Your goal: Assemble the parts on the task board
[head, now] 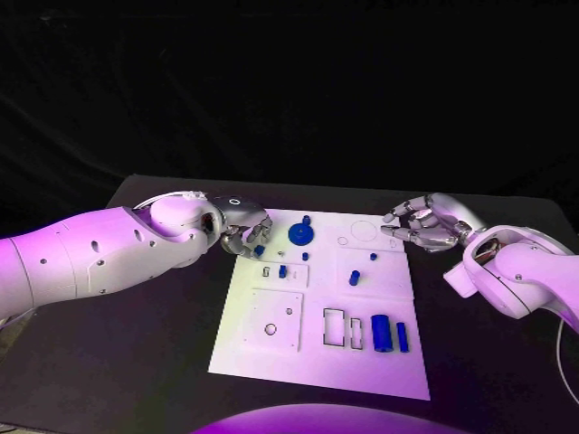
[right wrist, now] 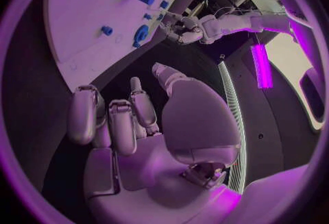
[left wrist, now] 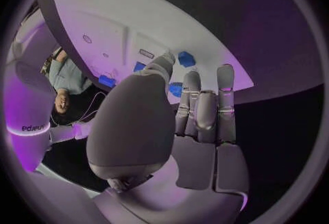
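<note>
Nearest to us, at the near edge of the white task board [head: 318,366], lies bare plate; just beyond it sit two rectangular cut-outs [head: 342,328] and, beside them, two blue cylinders [head: 390,334] lying side by side. We see a square recessed panel [head: 274,320] on the board's left part. Farther up, a short blue peg [head: 354,278] stands near the middle, a smaller blue peg [head: 283,270] to its left, and a blue round disc [head: 300,235] near the far left corner.

Our left hand [head: 242,227] sits at the board's far left edge, fingers curled loosely, holding nothing we can make out; in the left wrist view its fingertips [left wrist: 225,73] hang over the board near small blue parts [left wrist: 186,59]. Our right hand [head: 427,225] hovers at the board's far right corner, fingers bent and apart, empty. Everything rests on the black table [head: 133,344].
</note>
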Motion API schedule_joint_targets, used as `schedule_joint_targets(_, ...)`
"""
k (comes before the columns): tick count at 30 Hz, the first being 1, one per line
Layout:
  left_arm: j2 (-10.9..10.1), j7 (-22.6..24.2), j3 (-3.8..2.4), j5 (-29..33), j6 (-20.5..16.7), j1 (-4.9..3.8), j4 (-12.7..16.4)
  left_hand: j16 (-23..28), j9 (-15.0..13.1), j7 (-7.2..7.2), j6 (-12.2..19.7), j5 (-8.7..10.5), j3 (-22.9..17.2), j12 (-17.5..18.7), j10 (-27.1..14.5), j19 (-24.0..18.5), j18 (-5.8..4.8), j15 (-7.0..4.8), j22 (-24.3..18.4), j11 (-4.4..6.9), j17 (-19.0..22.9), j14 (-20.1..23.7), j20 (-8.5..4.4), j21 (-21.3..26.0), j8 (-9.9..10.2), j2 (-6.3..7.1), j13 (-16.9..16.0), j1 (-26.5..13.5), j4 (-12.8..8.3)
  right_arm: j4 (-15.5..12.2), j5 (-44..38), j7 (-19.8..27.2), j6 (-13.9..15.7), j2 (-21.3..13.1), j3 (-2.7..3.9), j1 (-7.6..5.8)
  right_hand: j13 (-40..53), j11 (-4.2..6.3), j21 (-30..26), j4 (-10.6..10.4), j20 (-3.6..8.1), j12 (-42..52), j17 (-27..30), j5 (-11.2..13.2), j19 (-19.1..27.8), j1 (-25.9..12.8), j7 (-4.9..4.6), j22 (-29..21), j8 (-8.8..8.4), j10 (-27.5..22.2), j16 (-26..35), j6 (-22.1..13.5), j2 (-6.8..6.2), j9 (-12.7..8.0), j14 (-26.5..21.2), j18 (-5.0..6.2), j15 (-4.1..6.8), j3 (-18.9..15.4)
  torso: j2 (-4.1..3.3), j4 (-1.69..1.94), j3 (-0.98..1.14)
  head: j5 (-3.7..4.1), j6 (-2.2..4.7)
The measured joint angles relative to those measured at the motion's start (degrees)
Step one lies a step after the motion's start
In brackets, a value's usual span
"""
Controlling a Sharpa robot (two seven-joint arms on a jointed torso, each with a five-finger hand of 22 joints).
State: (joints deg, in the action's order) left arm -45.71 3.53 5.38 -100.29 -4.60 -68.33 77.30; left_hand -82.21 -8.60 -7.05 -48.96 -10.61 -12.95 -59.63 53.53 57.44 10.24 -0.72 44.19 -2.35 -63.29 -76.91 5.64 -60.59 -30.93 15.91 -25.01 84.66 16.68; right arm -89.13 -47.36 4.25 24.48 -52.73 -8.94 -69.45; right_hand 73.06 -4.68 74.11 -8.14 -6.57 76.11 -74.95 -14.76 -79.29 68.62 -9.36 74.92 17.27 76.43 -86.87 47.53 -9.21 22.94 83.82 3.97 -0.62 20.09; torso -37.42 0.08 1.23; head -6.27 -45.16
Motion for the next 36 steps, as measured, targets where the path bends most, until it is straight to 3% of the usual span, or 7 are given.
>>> schedule_joint_targets(12, 0.45, -0.34, 0.04, -0.54, 1.02, 0.12, -0.97, 0.0, 1.1, -0.3, 0.73, 0.21, 1.57, 0.4, -0.51, 0.0, 0.0, 0.0, 0.42, -0.5, 0.57, 0.01, 0.0, -0.49, 1.56, -1.37, 0.16, 0.31, -0.15, -0.05, -0.09, 0.0, 0.01, -0.02, 0.01, 0.0, 0.0, 0.0, 0.0, -0.01, 0.0, 0.0, 0.01, 0.0, 0.0, 0.0, 0.0, -0.01, 0.06, 0.0, 0.0, 0.0, 0.0, 0.0, 0.0, 0.0, 0.0, -0.01, 0.03, 0.03, -0.03, 0.16, -0.2)
schedule_joint_targets(36, 1.54, -0.37, -0.14, -0.51, 1.85, 0.65, -2.37, 0.0, 2.26, -0.12, 0.09, 0.22, 0.4, 2.61, -0.06, 0.2, 0.0, 0.01, 1.27, -0.09, 0.57, 0.01, 0.21, -0.93, 4.24, -4.47, 1.27, 2.95, 0.0, -0.09, -0.17, -0.02, 0.01, -0.1, 0.01, 0.01, 0.0, 0.0, 0.0, -0.17, 0.0, 0.0, 0.02, 0.0, 0.0, 0.0, 0.0, 0.01, 0.25, 0.0, 0.0, 0.0, 0.0, -0.05, 0.0, 0.0, 0.0, -0.17, 0.05, 0.04, 0.0, 0.36, -0.68)
